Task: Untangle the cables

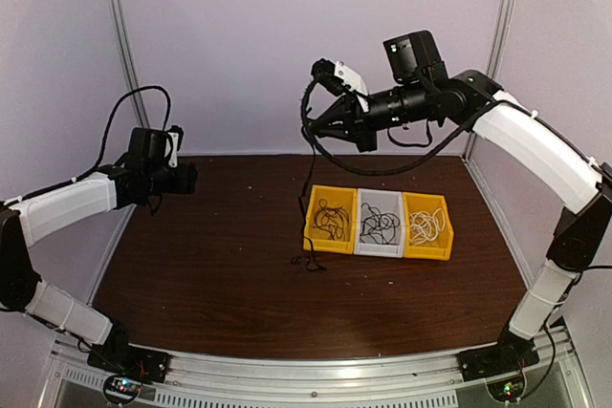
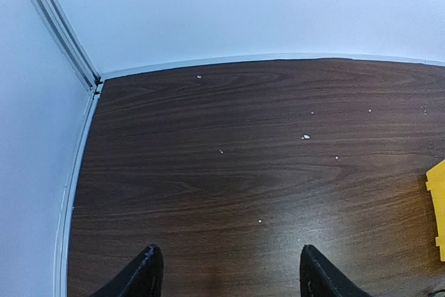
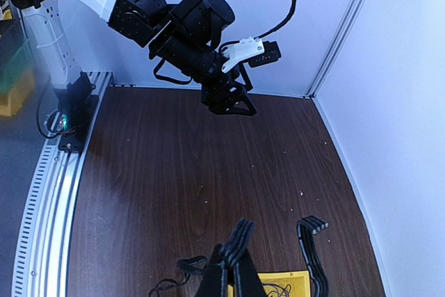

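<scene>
My right gripper (image 1: 325, 127) is raised high above the table's back middle and is shut on a black cable (image 1: 307, 193). The cable hangs down past the left yellow bin (image 1: 316, 237), and its end rests on the table. In the right wrist view the shut gripper (image 3: 233, 263) pinches the flat black cable (image 3: 238, 238), and another stretch of it curves up at the right (image 3: 311, 241). My left gripper (image 1: 188, 179) is open and empty over the far left of the table; its fingers (image 2: 144, 274) stand wide apart above bare wood.
Three bins stand in a row right of centre: a yellow one with black cables, a grey one (image 1: 380, 239) with black cables, and a yellow one (image 1: 427, 249) with white cable. The left wrist view shows a bin edge (image 2: 438, 206) at its right. White walls and frame posts enclose the table.
</scene>
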Available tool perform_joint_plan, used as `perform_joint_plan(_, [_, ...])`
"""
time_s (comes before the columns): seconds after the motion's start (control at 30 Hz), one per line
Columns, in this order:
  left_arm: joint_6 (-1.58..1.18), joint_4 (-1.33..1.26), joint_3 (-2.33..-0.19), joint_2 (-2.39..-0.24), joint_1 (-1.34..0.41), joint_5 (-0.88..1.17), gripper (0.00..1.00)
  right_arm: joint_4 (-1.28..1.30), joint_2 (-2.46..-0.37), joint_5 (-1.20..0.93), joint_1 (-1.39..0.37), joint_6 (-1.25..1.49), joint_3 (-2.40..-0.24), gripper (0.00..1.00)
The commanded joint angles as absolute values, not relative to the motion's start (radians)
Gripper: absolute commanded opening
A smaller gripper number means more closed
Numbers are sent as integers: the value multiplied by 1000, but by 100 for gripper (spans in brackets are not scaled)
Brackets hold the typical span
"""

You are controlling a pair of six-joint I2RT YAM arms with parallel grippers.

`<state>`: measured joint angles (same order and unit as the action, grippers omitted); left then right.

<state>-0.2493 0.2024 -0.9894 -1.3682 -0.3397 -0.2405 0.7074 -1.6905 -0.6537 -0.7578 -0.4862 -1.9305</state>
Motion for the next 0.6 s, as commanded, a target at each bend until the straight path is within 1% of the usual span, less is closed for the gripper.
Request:
perform_joint_plan(0.0, [-218, 89, -924, -1310, -325, -228, 69, 720, -1721, -674, -750, -479, -1995, 0])
perform_joint_plan(0.13, [-217, 93, -925, -1304, -324, -254, 69, 741, -1741, -695, -746, -478, -2053, 0])
perform_joint_plan(0.3, [-213, 103, -925, -1297, -324, -264, 69, 752, -1739, -697, -739, -485, -2071, 0])
perform_joint_plan(0.57, [-210, 124, -923, -1258, -324, -299, 69, 669, -1699, -644, -708, -442, -2070, 0])
